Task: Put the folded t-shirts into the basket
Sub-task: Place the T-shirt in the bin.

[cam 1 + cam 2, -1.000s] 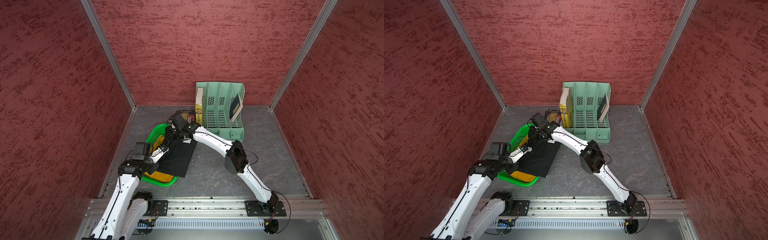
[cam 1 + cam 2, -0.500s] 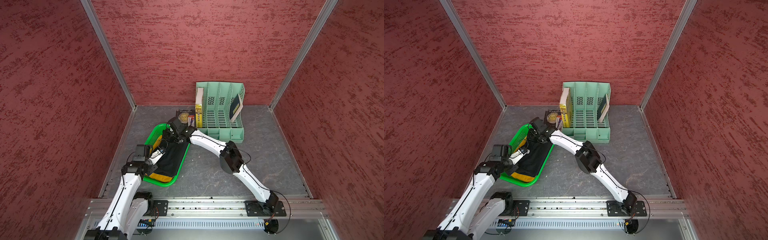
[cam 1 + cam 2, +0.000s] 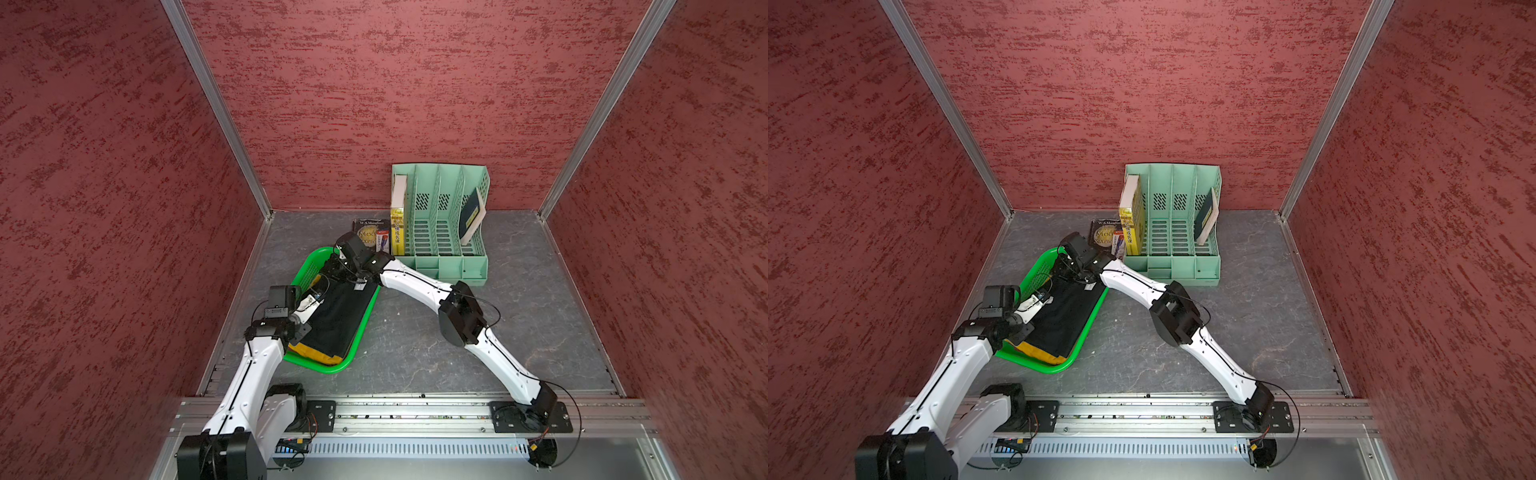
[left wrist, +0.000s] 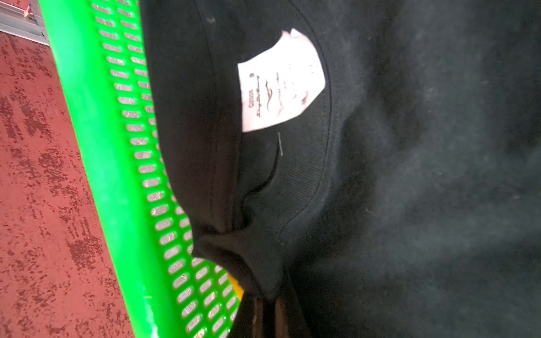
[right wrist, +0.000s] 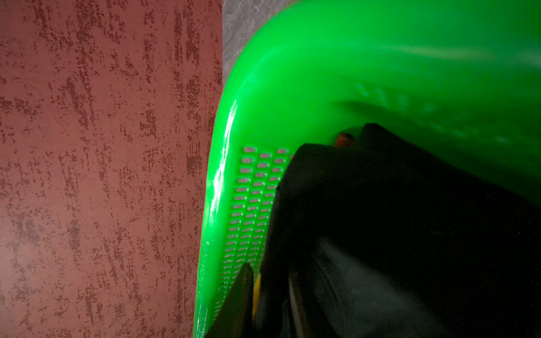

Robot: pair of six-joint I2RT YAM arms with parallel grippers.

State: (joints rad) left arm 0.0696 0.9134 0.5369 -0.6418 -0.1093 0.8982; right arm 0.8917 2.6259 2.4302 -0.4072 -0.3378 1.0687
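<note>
Black shirt (image 3: 338,316) lies in the basket (image 3: 328,368), on the yellow shirt (image 3: 309,354).
Top views: my right gripper (image 3: 332,271) hides the basket's far end, with the file rack (image 3: 440,253) and a book (image 3: 368,233) just behind. Left wrist: left gripper (image 4: 269,317) clamped on black cloth near the label (image 4: 281,85). Right wrist: cloth crowds the view, but that gripper is partly open.

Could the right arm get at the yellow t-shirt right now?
Probably not directly: the black t-shirt covers the yellow t-shirt, leaving only its edge showing at the near end of the basket.
</note>
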